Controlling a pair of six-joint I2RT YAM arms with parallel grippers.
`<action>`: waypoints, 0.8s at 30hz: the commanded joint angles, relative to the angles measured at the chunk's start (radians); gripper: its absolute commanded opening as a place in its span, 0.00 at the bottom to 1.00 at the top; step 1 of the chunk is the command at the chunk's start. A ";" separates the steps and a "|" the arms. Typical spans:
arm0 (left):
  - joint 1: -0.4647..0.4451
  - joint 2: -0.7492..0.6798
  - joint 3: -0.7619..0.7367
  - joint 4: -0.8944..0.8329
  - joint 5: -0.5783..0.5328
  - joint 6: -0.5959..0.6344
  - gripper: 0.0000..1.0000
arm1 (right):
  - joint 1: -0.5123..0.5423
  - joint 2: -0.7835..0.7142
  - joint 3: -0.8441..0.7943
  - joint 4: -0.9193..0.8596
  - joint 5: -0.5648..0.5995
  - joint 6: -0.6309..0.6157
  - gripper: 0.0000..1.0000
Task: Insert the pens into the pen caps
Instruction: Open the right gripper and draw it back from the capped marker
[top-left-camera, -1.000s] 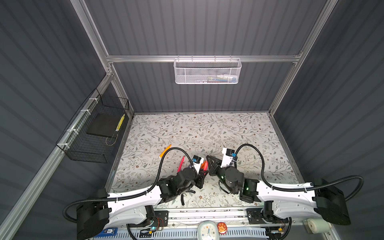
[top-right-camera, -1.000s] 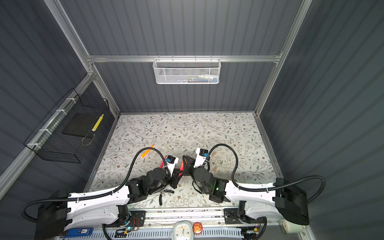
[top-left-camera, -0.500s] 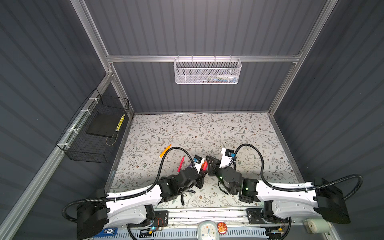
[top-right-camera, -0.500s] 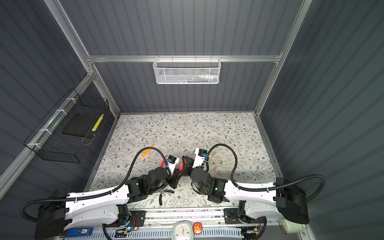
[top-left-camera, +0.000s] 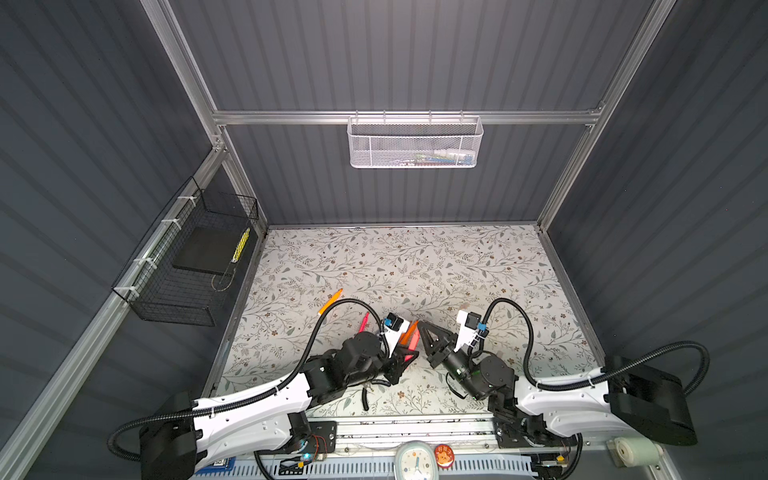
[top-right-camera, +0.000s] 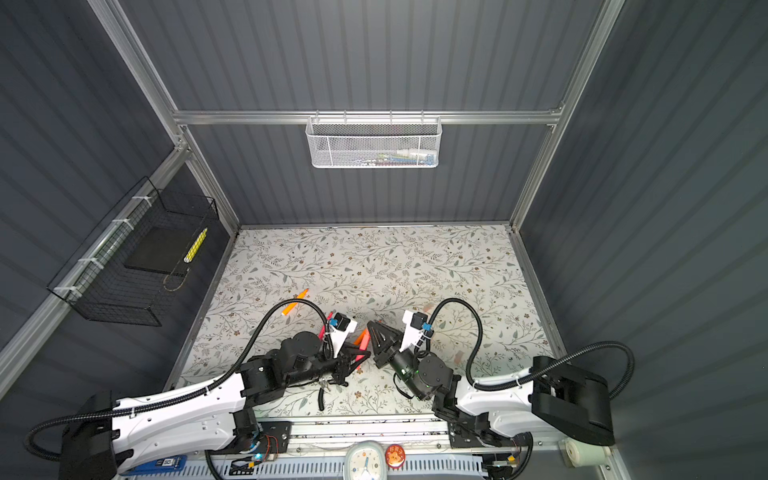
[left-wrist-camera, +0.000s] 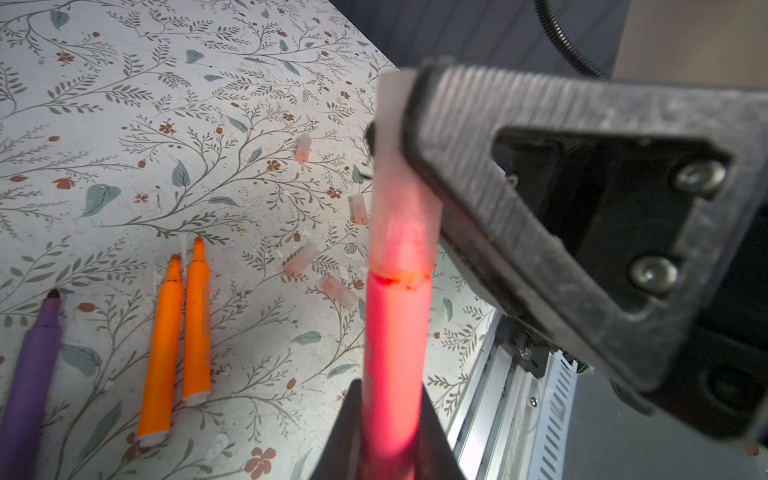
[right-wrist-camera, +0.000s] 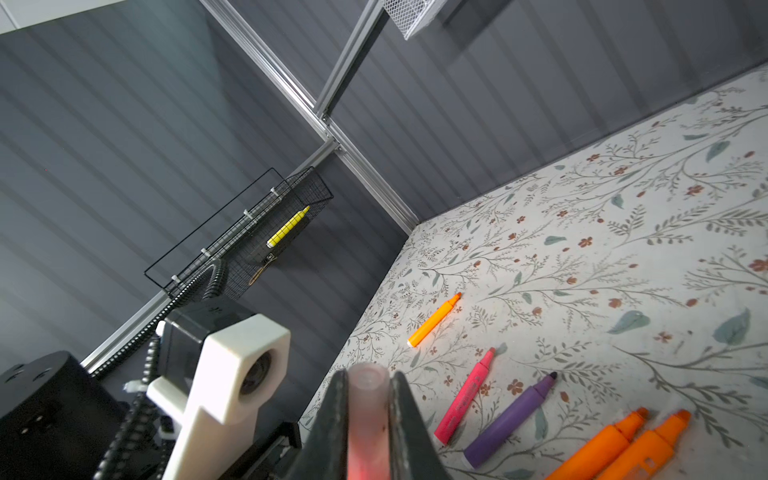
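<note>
My left gripper (left-wrist-camera: 392, 399) is shut on a pink-red pen (left-wrist-camera: 395, 340), which sticks out from its jaws. A translucent pen cap (left-wrist-camera: 403, 224) covers the pen's tip, its rim against the barrel. My right gripper (right-wrist-camera: 368, 386) is shut on that cap (right-wrist-camera: 368, 415). In both top views the two grippers (top-left-camera: 405, 353) (top-left-camera: 420, 324) meet near the table's front middle. Loose pens lie on the mat: two orange (left-wrist-camera: 162, 353), one purple (left-wrist-camera: 33, 374), another pink (right-wrist-camera: 465, 397) and a further orange (top-left-camera: 330, 301). Several loose caps (left-wrist-camera: 300, 259) lie near them.
The floral mat (top-left-camera: 415, 266) is walled on three sides. A black wire basket (top-left-camera: 187, 266) hangs on the left wall and a white mesh basket (top-left-camera: 415, 143) on the back wall. Black-handled pliers (top-left-camera: 365, 399) lie by the front rail (top-left-camera: 415, 424).
The right gripper has shifted slightly toward the table's front. Both grippers stay shut and joined at the pen and cap.
</note>
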 joint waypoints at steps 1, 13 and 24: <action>0.064 -0.042 0.019 0.168 -0.118 -0.040 0.00 | 0.050 0.029 -0.010 0.063 -0.191 -0.055 0.06; 0.064 -0.055 0.009 0.178 -0.122 -0.020 0.00 | 0.050 -0.066 -0.038 -0.003 -0.142 -0.102 0.16; 0.064 -0.048 0.015 0.151 -0.153 -0.015 0.00 | 0.050 -0.194 -0.052 -0.145 -0.015 -0.094 0.65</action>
